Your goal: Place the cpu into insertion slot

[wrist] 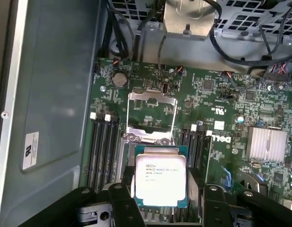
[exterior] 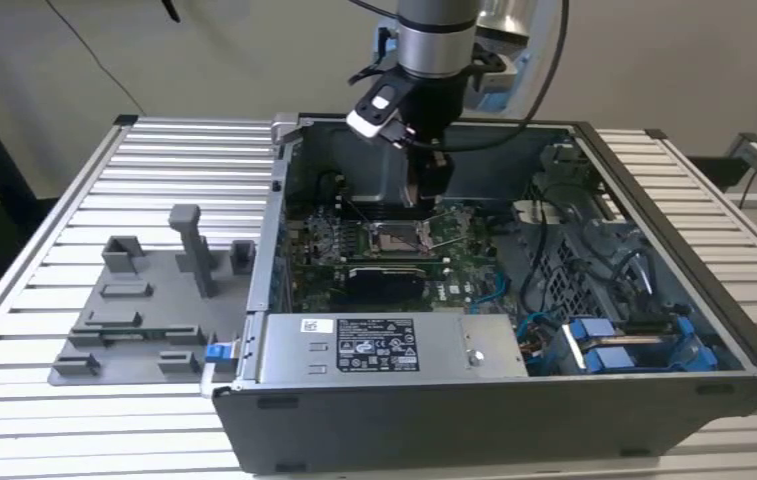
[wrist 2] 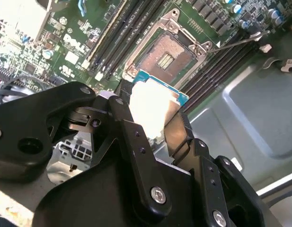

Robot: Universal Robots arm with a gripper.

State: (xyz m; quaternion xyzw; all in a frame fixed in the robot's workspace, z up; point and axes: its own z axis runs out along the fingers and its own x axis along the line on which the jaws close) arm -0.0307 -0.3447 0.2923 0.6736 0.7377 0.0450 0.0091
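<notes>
My gripper hangs inside the open computer case, above the back part of the green motherboard. Its black fingers are shut on the cpu, a flat square chip with a pale metal face and a blue-green rim. In the first wrist view the cpu sits between the two fingers, face toward the camera. The insertion slot lies just beyond the chip, its shiny frame open around a dark centre, with its wire lever swung out. In the exterior view the insertion slot is a little in front of the gripper.
Long black memory strips flank the socket. A ribbed heatsink stands on the board. A grey power supply box fills the case's front, blue-tabbed bays and cables its right. A grey fixture plate lies outside on the left.
</notes>
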